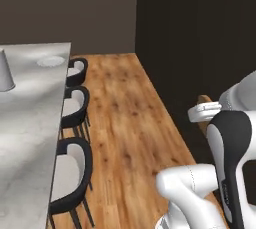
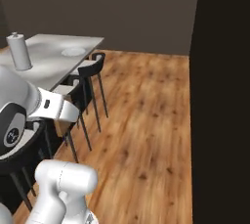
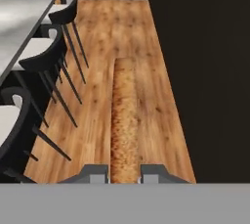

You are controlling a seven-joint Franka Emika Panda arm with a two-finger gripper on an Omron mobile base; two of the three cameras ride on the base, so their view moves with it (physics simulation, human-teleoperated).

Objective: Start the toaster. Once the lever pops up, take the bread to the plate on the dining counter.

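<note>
- Bread (image 3: 124, 120) stands edge-on between the fingertips (image 3: 95, 173) in the hand view, so the tool (image 3: 124, 174) is clamped on it, carried above the wood floor (image 3: 141, 37).
- Judging by that, the toasting and the pick-up look done; the carry to the plate (image 1: 50, 61) and the set-down are left.
- Plate sits bare at the far end of the counter (image 1: 25, 123), well apart from the bread; stools (image 1: 75, 105) line the counter's edge between them.
- From the left base view only a tan corner of the bread (image 1: 204, 99) pokes out past the white wrist; the fingers are hidden there.
- Grey bottle (image 2: 19, 52) near the plate is cut off in the left base view.
- Toaster is not in these frames, so its lever cannot be checked.
</note>
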